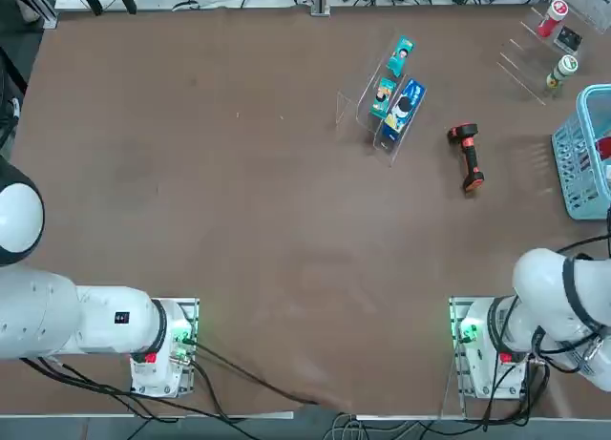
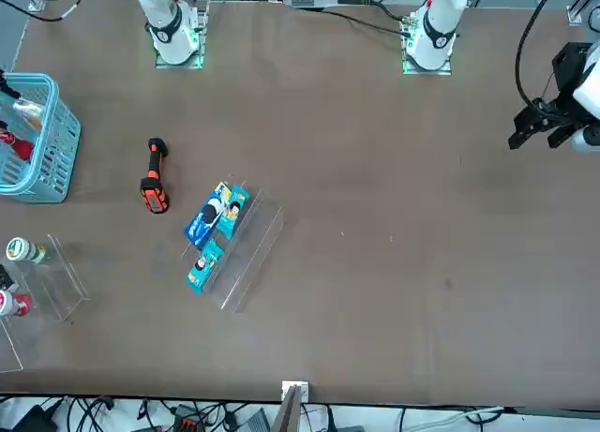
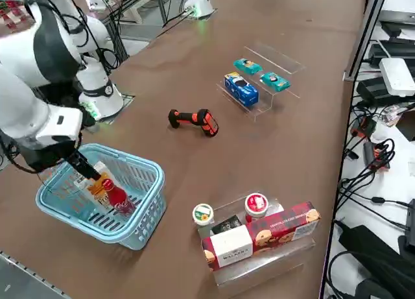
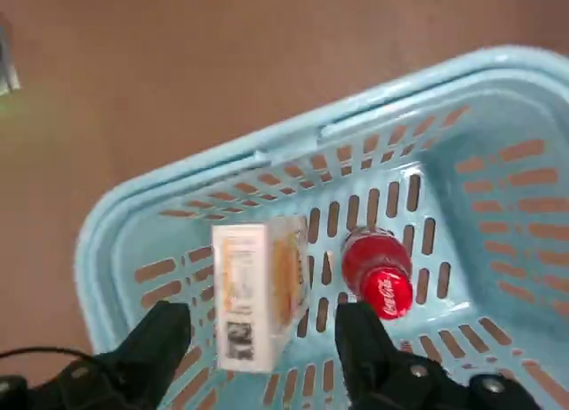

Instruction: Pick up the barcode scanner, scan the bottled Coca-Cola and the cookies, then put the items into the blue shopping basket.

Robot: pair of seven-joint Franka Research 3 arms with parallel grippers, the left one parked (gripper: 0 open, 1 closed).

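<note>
The blue shopping basket (image 3: 139,176) (image 1: 578,163) (image 2: 42,141) stands at the table's right edge, close to my right arm's base. Inside it lie the bottled Coca-Cola (image 4: 378,268) (image 3: 117,196) and, beside it, the cookies (image 4: 258,290) (image 3: 97,182), a white box with orange print. My right gripper (image 4: 265,334) (image 3: 83,166) hangs over the basket, open, its fingers (image 4: 164,339) either side of the cookies and clear of the box. The barcode scanner (image 1: 468,156) (image 2: 154,177) (image 3: 193,120) lies on its side on the table, between the basket and the packet stand.
A clear stand (image 1: 387,101) holds a blue packet and two small teal packets. A second clear stand (image 3: 259,237) beyond the basket carries a red cookie box, a red-lidded cup and a green-lidded cup. Cables hang off the table's far edge.
</note>
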